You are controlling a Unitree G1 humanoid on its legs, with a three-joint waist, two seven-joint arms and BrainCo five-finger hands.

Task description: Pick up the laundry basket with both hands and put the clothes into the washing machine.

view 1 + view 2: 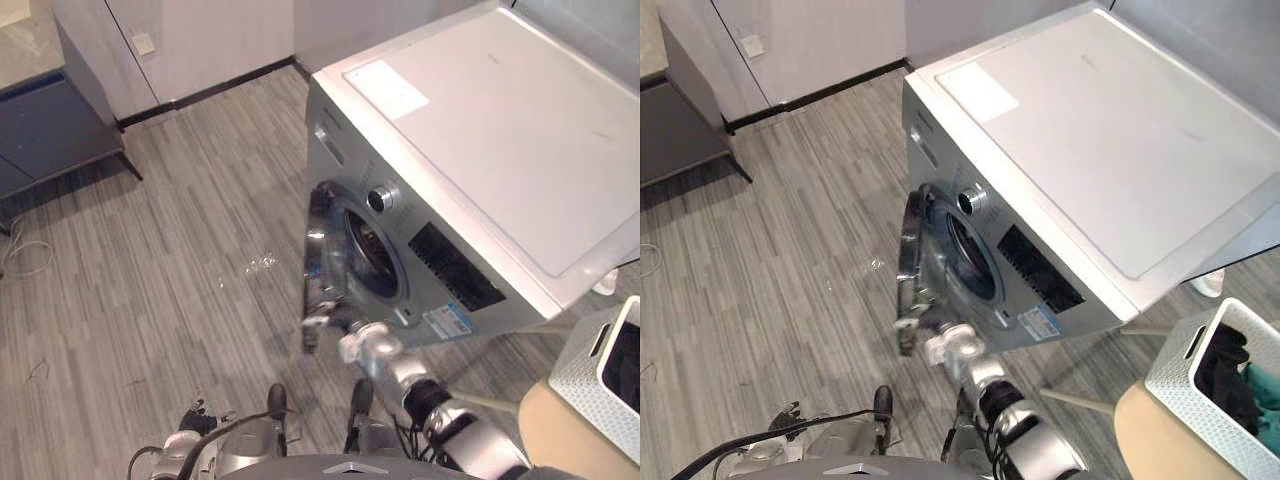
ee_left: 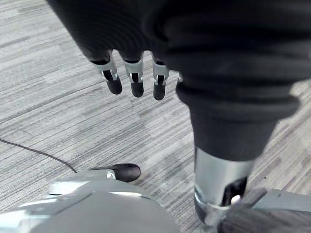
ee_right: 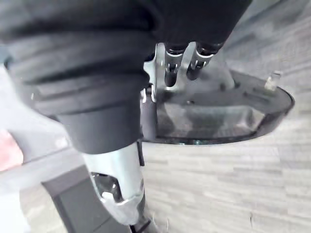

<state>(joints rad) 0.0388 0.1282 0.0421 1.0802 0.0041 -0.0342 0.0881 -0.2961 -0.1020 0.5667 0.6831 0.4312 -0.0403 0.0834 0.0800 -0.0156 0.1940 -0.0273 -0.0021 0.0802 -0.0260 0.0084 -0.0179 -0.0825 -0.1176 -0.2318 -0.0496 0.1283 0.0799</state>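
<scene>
Well apart from the laundry basket (image 1: 1188,372), left hand (image 2: 137,77) hangs relaxed; right hand's (image 1: 362,346) loose fingers (image 3: 170,68) touch the door (image 3: 218,111)

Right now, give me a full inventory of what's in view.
washing machine: 1, silver-white, right of centre
door: 1, chrome-rimmed, partly open on the machine's front
laundry basket: 1, white, lower right on a beige stand
clothes: pile, dark and teal, inside the basket
cabinet: 1, dark blue, far left
wall socket: 1, white, far wall
cable: 1, white, on the floor at left
floor: grey planks
right hand: open, touching the door
left hand: open, over the floor
</scene>
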